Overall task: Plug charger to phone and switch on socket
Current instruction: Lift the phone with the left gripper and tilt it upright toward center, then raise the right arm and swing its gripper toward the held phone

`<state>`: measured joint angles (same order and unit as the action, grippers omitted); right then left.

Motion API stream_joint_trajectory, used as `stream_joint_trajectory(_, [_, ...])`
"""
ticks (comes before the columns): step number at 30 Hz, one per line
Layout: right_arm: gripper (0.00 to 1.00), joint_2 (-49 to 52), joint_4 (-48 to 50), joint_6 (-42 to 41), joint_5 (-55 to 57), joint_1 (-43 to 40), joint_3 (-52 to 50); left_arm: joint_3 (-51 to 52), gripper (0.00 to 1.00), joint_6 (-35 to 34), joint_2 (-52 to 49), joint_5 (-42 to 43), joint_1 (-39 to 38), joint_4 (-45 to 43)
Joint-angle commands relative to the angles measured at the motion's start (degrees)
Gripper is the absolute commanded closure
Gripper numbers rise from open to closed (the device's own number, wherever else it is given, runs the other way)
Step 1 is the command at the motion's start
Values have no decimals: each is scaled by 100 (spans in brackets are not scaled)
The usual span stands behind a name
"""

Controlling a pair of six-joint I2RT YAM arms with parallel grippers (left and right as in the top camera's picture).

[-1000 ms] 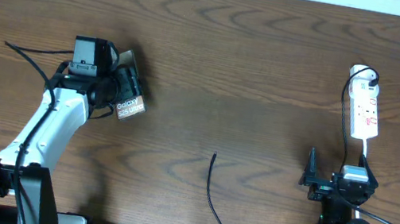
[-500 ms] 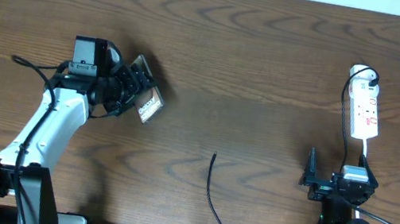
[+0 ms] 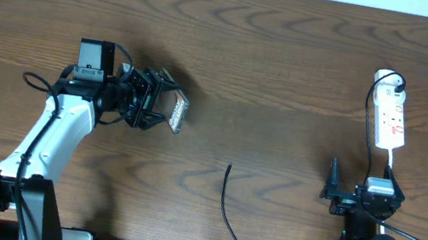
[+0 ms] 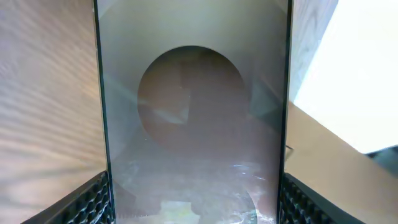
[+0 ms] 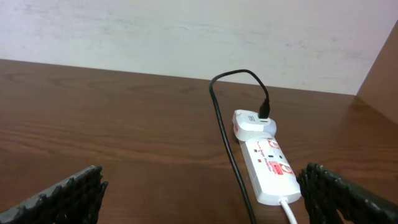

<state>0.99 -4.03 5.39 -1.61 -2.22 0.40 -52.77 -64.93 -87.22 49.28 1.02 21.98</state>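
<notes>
The left gripper (image 3: pixel 151 100) pinched the phone (image 3: pixel 178 113) by its long edges, holding it tilted up on edge. The right gripper (image 5: pixel 202 177) stood spread and empty, facing the socket (image 5: pixel 269 163). The charger (image 3: pixel 225 186) lay on the table (image 3: pixel 292 63) between the arms, its tip unplugged.

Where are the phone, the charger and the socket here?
phone (image 3: pixel 175 112), overhead view, middle of its slab.
charger (image 3: pixel 225 186), overhead view, cable just below the tip.
socket (image 5: pixel 268 163), right wrist view, middle of its white top.
</notes>
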Motion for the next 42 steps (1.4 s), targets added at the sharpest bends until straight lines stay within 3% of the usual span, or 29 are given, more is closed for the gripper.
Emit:
stream_joint_trajectory(1, [1, -24, -26, -63, 15, 44, -9, -39, 93, -699, 120, 625, 2, -20])
stream_joint_trajectory(11, [1, -24, -24, -63, 15, 44, -9, -39, 93, -1685, 120, 885, 0, 153])
stream_joint_trajectory(19, [1, -24, -26, -63, 15, 44, -9, -39, 93, -2076, 120, 866, -155, 149])
stream_joint_trajectory(42, [1, -24, 37, -68, -68, 44, -9, -39, 93, -2240, 120, 1008, -175, 149])
